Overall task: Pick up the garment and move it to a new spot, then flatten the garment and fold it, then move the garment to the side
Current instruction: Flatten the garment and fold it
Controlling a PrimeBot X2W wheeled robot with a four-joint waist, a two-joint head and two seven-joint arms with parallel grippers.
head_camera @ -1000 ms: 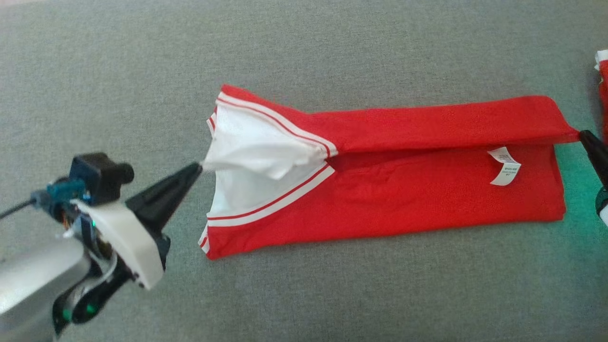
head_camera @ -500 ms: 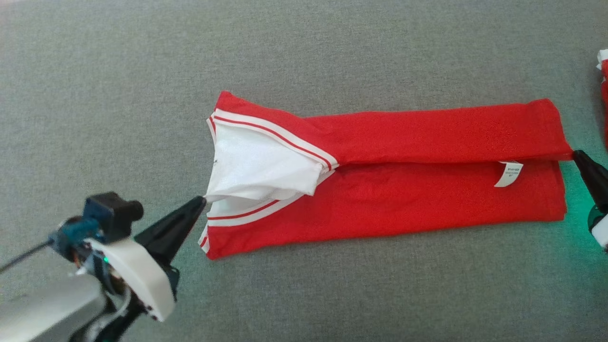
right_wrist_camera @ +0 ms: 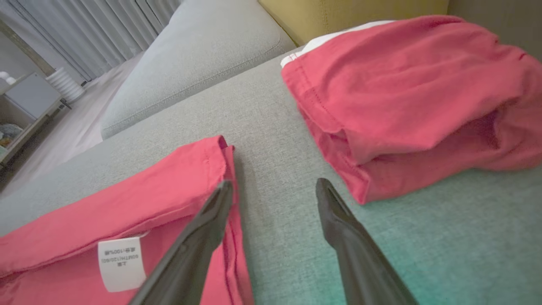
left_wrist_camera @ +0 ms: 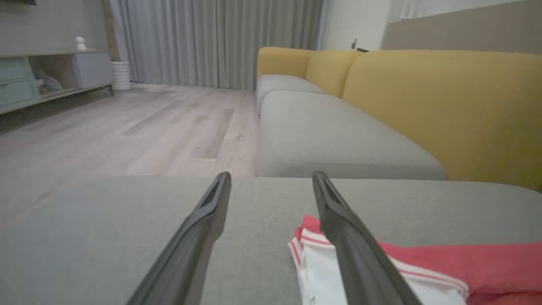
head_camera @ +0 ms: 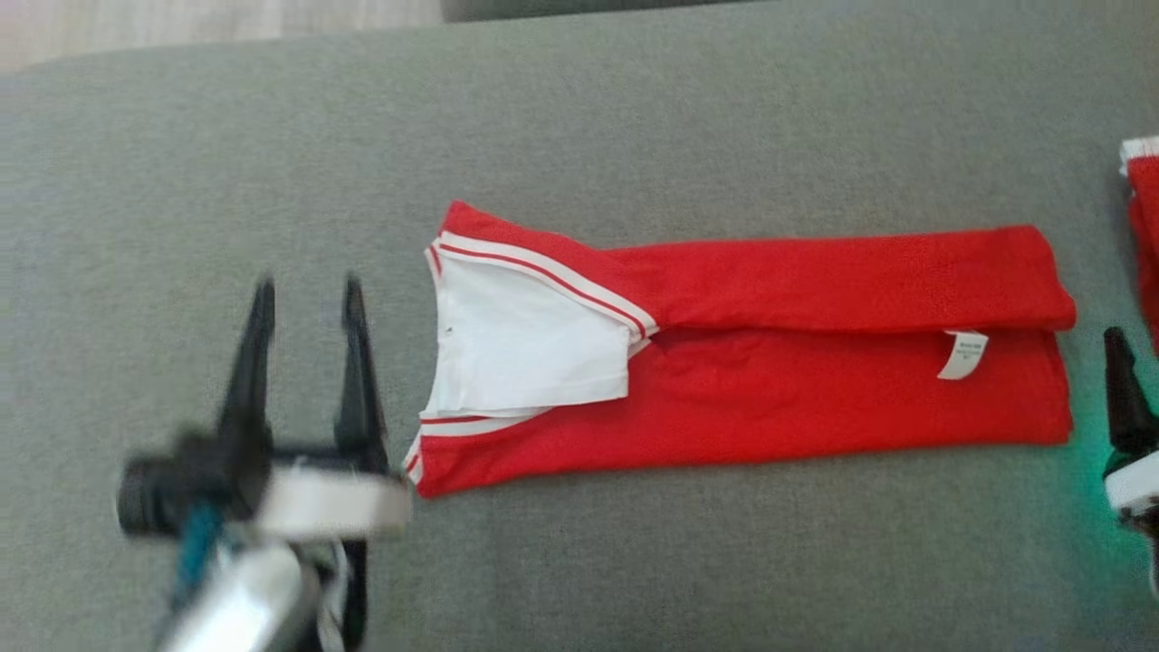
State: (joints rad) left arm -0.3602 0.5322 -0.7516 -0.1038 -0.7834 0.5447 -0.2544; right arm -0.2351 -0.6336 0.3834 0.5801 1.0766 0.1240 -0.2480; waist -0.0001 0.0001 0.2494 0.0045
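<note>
Holding nothing, our left hand (head_camera: 307, 288) and right hand (right_wrist_camera: 274, 184) stand wide. Between them we see the garment (head_camera: 770, 398) folded on the sofa cushion (head_camera: 634, 109).

On sofa seat (head_camera: 634, 118), garment (head_camera: 815, 407); right of it, seemingly second garment (head_camera: 1145, 208)

Bare grey cushion (head_camera: 634, 109) open along both long sides of the folded garment (head_camera: 815, 398) and wide to its left, with just the left gripper (head_camera: 308, 285) standing there, fingers spread, beside the collar end. Tighter at the right end: a narrow strip of bare cushion between the garment and a second red bundle (right_wrist_camera: 402, 106), straddled by the right gripper (right_wrist_camera: 274, 183), fingers apart, one lying over the garment's edge in the wrist view. Closed off behind that bundle by a yellow backrest (right_wrist_camera: 351, 12).
</note>
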